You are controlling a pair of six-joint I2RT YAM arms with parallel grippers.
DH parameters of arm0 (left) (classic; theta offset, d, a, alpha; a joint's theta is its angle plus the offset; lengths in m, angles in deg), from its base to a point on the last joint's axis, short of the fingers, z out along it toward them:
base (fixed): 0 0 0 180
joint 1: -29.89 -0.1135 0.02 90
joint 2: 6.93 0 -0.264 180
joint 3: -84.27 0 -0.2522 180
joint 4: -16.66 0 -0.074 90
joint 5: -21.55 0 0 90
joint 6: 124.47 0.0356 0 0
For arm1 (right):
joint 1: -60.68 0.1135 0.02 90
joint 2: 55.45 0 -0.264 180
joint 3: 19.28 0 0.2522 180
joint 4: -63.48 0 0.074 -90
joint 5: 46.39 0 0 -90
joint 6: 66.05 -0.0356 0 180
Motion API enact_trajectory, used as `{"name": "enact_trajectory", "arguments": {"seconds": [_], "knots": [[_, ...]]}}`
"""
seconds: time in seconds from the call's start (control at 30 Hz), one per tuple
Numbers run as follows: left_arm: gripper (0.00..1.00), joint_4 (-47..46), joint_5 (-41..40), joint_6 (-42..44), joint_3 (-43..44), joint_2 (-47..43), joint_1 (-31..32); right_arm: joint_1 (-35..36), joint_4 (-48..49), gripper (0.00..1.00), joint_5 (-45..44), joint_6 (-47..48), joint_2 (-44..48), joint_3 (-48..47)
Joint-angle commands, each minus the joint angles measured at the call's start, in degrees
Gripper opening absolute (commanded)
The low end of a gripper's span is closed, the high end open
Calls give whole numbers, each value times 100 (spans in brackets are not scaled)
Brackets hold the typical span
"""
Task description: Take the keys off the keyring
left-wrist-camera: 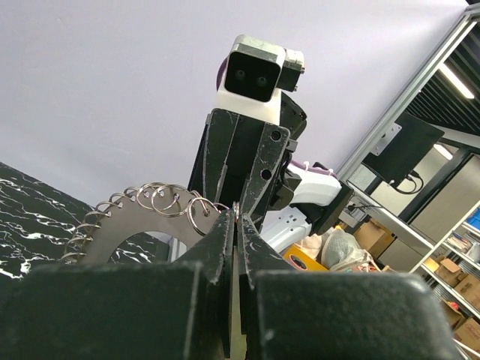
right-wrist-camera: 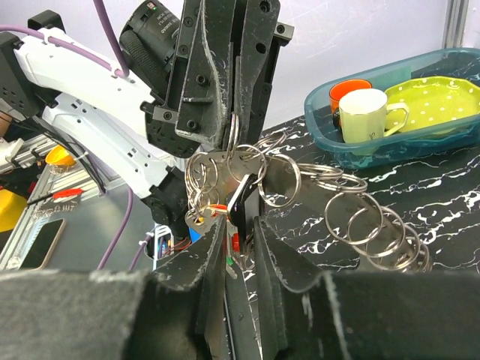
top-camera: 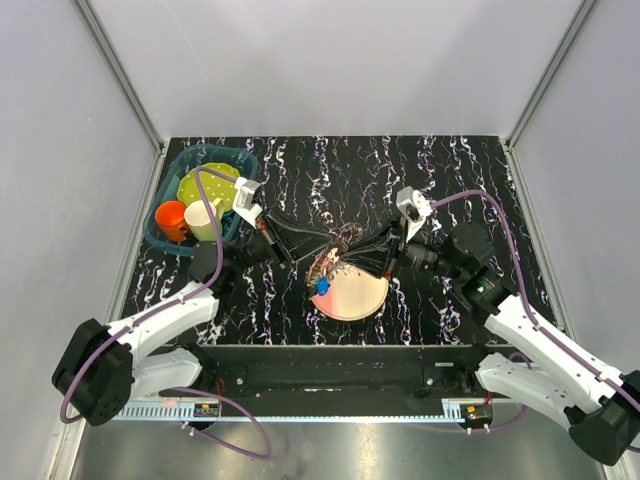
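Note:
The keyring (top-camera: 341,242) hangs in the air above the pink plate (top-camera: 362,298), between my two grippers. It is a flat dark metal ring (left-wrist-camera: 124,225) with small split rings (right-wrist-camera: 358,219) along its rim. My left gripper (left-wrist-camera: 236,214) is shut on the rim's edge and comes in from the left (top-camera: 318,246). A bunch of keys (right-wrist-camera: 214,187) hangs from the rim, one blue-headed (top-camera: 322,286). My right gripper (right-wrist-camera: 238,218) comes from the right (top-camera: 352,262), its jaws narrowed onto a black-headed key (right-wrist-camera: 241,202); red and green heads show in the gap.
A teal tub (top-camera: 186,162) at the back left holds an orange cup (top-camera: 171,218), a white mug (top-camera: 200,221) and a green dotted plate (top-camera: 206,185). The table top (top-camera: 450,170) is black marble pattern, with grey walls on three sides.

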Motion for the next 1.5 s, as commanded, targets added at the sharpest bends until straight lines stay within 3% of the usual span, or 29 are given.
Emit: {"name": "enact_trajectory", "arguments": {"seconds": [0.0,0.23,0.97,1.1,1.23,1.37,1.47], "knots": [[0,-628,-346,-10,-28,-92,-71,15,628,25,122,-246,-65,15],[0,-558,-600,16,-151,-224,-116,59,927,0,69,-448,-258,-2],[0,232,-1172,700,-564,-769,-265,569,-434,0,-492,44,-1102,-670],[0,1407,-1443,1482,-424,-1242,-300,569,-996,0,-1046,123,-822,-722],[0,3365,-2111,2475,-143,-1743,-326,577,-1883,0,-1625,211,-470,-898],[0,4214,-2552,3187,-72,-2148,-388,516,-2902,0,-2906,316,-337,-1091],[0,4600,-2675,3486,-63,-2385,-397,104,-3124,0,-3042,255,-512,-1171]]}}
